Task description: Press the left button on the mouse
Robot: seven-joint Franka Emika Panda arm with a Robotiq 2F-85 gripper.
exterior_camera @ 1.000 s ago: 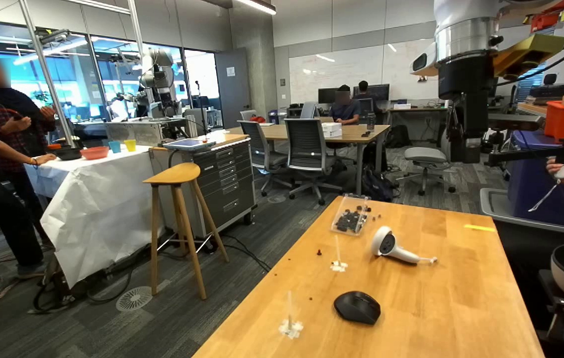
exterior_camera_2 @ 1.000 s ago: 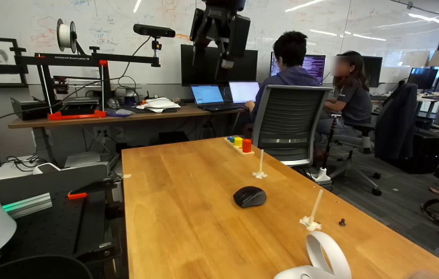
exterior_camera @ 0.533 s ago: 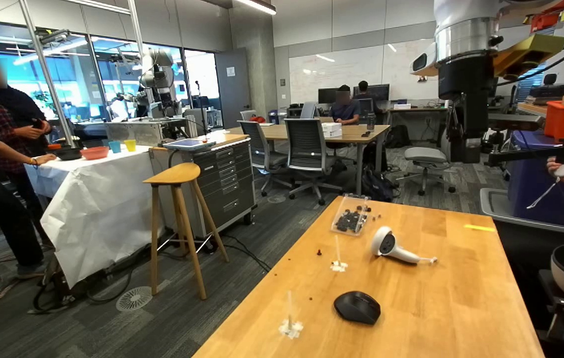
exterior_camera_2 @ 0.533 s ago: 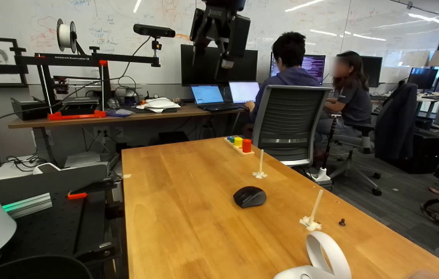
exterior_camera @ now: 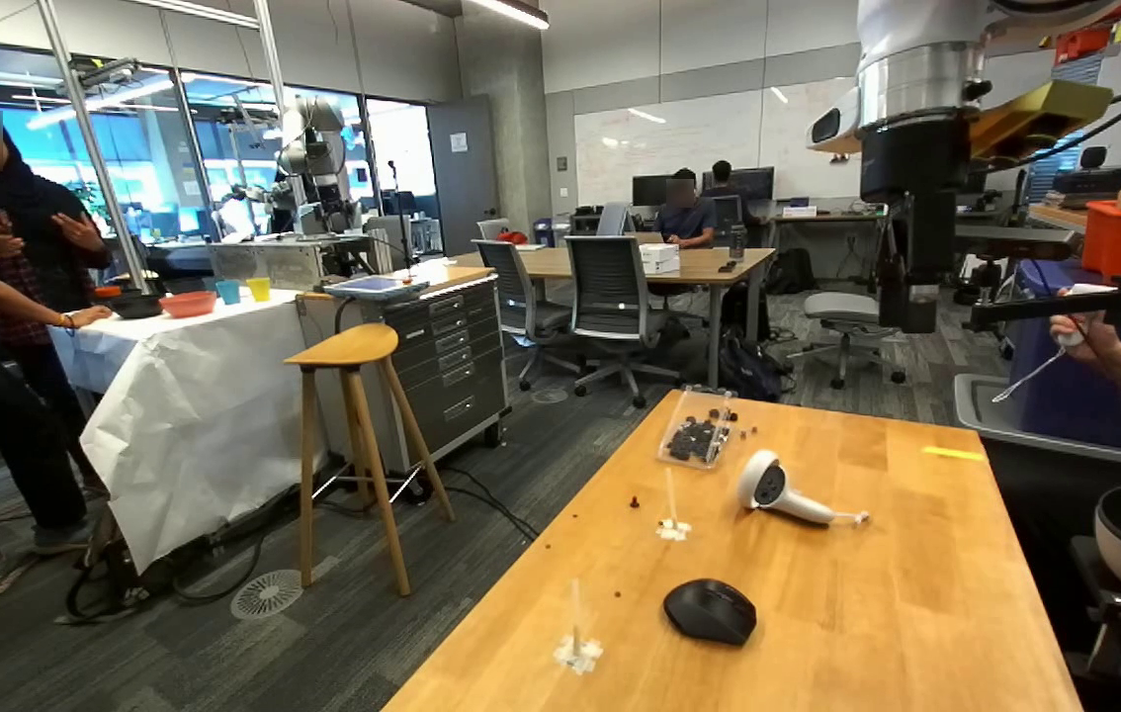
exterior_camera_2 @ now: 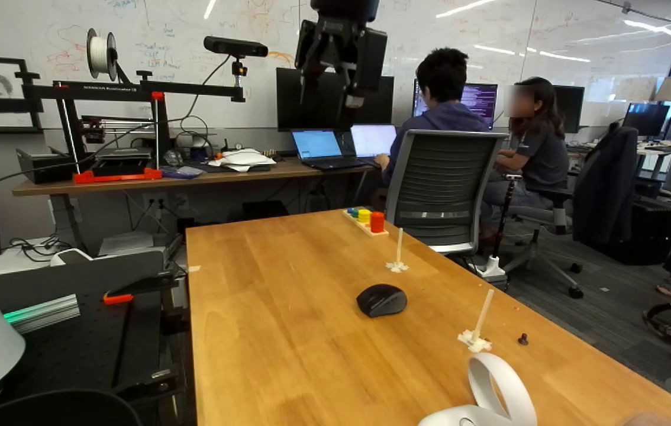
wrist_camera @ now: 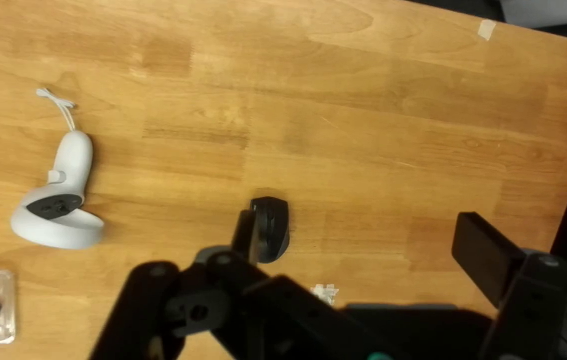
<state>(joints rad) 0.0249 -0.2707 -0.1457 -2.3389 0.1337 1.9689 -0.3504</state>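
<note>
Hovering well above the table (exterior_camera_2: 264, 313), with gripper (wrist_camera: 356, 232) spread wide and holding nothing. Apparently barely begun; yet to reach down to the mouse (exterior_camera: 710, 611), lying on the table, and press the left button (wrist_camera: 261, 205).

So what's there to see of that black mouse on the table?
The mouse is a black, domed shape, apparently plastic, with a greyer side and perhaps a scroll wheel; no cable shows. It lies flat, top up, on the wooden table, near a taped-down stick. Only the table touches it; the open pincer hangs higher.
</note>
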